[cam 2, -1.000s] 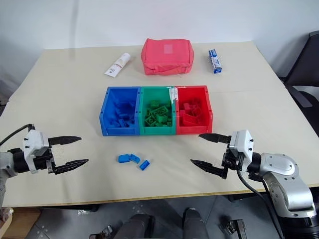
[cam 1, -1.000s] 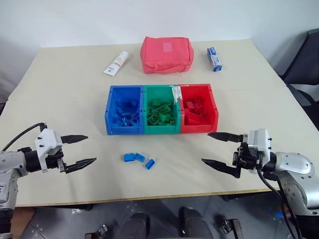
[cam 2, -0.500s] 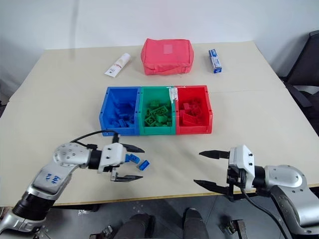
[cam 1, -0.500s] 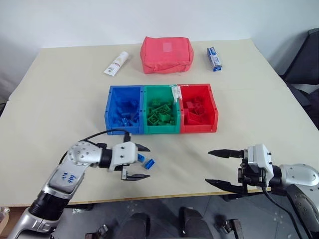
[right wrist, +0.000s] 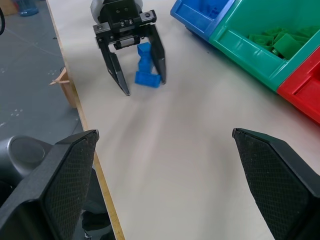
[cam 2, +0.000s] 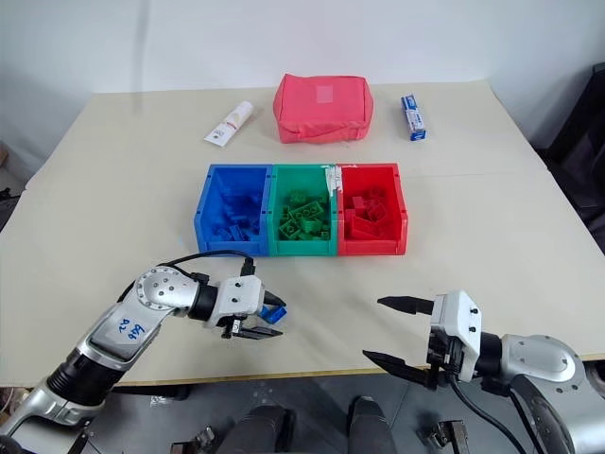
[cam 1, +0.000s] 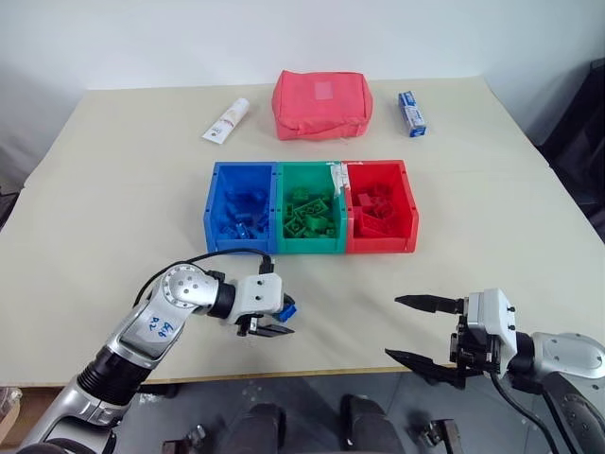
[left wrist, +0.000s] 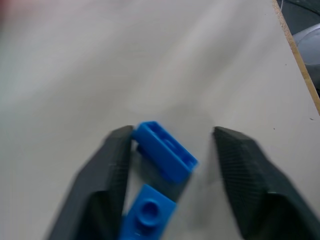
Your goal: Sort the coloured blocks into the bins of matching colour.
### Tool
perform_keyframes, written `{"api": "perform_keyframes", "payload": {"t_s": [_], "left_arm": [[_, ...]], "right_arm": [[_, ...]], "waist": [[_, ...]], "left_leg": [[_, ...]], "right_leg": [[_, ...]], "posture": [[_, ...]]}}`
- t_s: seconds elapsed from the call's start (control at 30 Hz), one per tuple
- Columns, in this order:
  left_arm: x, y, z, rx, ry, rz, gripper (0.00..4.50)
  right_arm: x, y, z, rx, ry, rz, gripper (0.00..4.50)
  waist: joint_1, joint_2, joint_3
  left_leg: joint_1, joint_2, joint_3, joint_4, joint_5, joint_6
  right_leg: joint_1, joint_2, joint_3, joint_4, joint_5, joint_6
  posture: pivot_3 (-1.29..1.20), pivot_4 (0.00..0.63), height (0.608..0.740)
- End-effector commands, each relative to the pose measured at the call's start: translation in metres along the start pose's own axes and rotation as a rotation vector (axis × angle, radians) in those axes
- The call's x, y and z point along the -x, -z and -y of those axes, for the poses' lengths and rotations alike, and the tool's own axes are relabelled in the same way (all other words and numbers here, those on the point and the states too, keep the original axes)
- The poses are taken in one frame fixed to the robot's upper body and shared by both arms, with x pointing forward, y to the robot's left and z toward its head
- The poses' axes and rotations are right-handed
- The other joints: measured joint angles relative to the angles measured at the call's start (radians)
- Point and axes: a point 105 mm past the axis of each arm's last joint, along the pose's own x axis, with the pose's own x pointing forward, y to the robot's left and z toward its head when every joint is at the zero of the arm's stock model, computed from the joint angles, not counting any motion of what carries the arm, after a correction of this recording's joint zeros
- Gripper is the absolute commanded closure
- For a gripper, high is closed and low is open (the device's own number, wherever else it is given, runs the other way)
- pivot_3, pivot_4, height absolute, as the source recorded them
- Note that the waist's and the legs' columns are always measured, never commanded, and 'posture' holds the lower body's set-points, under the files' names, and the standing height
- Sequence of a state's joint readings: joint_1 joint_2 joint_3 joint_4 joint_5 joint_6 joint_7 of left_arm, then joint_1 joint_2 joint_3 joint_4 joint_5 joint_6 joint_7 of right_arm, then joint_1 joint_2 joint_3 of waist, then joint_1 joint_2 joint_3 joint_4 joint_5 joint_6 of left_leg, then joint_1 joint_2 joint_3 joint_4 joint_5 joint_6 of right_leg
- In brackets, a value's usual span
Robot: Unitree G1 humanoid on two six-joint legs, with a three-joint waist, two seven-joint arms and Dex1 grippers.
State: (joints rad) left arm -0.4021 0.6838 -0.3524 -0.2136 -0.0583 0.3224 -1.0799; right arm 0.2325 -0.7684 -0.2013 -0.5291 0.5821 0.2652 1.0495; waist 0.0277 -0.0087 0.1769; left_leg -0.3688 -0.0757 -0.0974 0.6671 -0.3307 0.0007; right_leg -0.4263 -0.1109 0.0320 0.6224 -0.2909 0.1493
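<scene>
Two small blue blocks (left wrist: 165,156) (left wrist: 148,218) lie on the table near its front edge, between the fingers of my left gripper (cam 1: 286,317). Its jaws stand apart around them. One finger (left wrist: 107,175) touches the upper block and a gap stays on the other side. The right wrist view shows the same gripper (right wrist: 144,86) astride the blocks (right wrist: 146,75). My right gripper (cam 1: 392,328) hovers open and empty over the front right of the table. The blue bin (cam 1: 238,245), green bin (cam 1: 310,247) and red bin (cam 1: 381,247) stand joined in a row mid-table, each with several bricks of its own colour.
A red fabric pouch (cam 1: 319,102), a white tube (cam 1: 225,120) and a blue-and-white small box (cam 1: 410,112) lie at the back of the table. A dark chair (cam 1: 581,142) stands off the right side. The table's front edge runs just on the near side of both grippers.
My left arm swung right from the table's left side to the loose blue blocks, and its jaws narrowed around them. The right gripper drew back slightly toward the front edge, still open.
</scene>
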Motion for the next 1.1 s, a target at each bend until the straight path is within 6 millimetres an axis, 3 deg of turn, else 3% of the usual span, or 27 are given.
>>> {"api": "perform_keyframes", "payload": {"t_s": [0.03,0.1,0.27,0.4,0.63,0.87,1.0,1.1], "left_arm": [[0.0,0.004,-0.009,-0.005,-0.04,-0.021,3.02],[0.001,0.002,-0.013,-0.003,-0.062,-0.008,3.59],[0.018,-0.022,-0.036,0.091,-0.202,0.177,3.59],[0.056,-0.036,-0.055,0.235,-0.373,0.368,3.59],[0.124,-0.019,-0.111,0.472,-0.847,0.496,3.59],[0.105,-0.008,-0.127,0.461,-0.786,0.448,3.59],[0.104,-0.018,-0.126,0.427,-0.715,0.483,2.39],[0.109,-0.011,-0.123,0.427,-0.731,0.456,1.47]], "right_arm": [[-0.001,-0.011,-0.002,0.032,0.005,0.037,0.0],[-0.001,-0.011,0.0,0.034,0.007,0.038,0.0],[-0.004,-0.018,0.007,0.031,0.034,0.082,0.0],[-0.006,-0.034,0.019,0.015,0.107,0.186,0.0],[-0.013,-0.058,0.04,0.016,0.187,0.329,0.0],[-0.015,-0.063,0.051,0.039,0.173,0.334,0.0],[-0.014,-0.064,0.051,0.046,0.154,0.325,0.0],[-0.014,-0.063,0.05,0.049,0.141,0.314,0.0]], "waist": [[0.0,0.0,0.0],[-0.001,0.0,0.0],[-0.001,0.0,0.0],[-0.005,0.0,0.0],[-0.001,-0.001,0.0],[-0.003,-0.001,0.0],[-0.006,-0.001,0.0],[-0.007,-0.001,0.0]], "left_leg": [[0.0,0.0,0.0,0.0,0.0,0.0],[0.0,0.0,0.0,0.0,0.0,0.0],[0.0,0.0,0.0,0.0,0.0,0.0],[-0.001,0.001,-0.001,0.0,0.0,0.0],[-0.001,0.0,-0.001,0.001,0.0,-0.001],[-0.001,-0.002,-0.001,0.001,0.0,0.0],[-0.002,-0.001,-0.001,0.0,0.0,0.0],[-0.002,-0.001,-0.001,0.001,0.0,0.0]], "right_leg": [[0.0,0.0,0.0,0.0,0.0,0.0],[0.0,0.0,0.0,0.0,0.0,0.0],[0.0,0.0,0.0,0.0,0.0,0.0],[-0.001,0.0,0.0,0.0,0.0,0.0],[-0.001,0.0,-0.001,0.001,0.0,0.0],[-0.001,-0.001,-0.001,0.001,0.0,0.001],[-0.002,0.0,-0.002,0.001,0.0,0.001],[-0.002,0.0,-0.001,0.0,0.0,0.001]], "posture": [[0.0,0.15,0.74],[0.0,0.15,0.74],[0.0,0.15,0.74],[0.0,0.15,0.74],[0.0,0.15,0.74],[0.0,0.15,0.74],[0.0,0.15,0.74],[0.0,0.15,0.74]]}}
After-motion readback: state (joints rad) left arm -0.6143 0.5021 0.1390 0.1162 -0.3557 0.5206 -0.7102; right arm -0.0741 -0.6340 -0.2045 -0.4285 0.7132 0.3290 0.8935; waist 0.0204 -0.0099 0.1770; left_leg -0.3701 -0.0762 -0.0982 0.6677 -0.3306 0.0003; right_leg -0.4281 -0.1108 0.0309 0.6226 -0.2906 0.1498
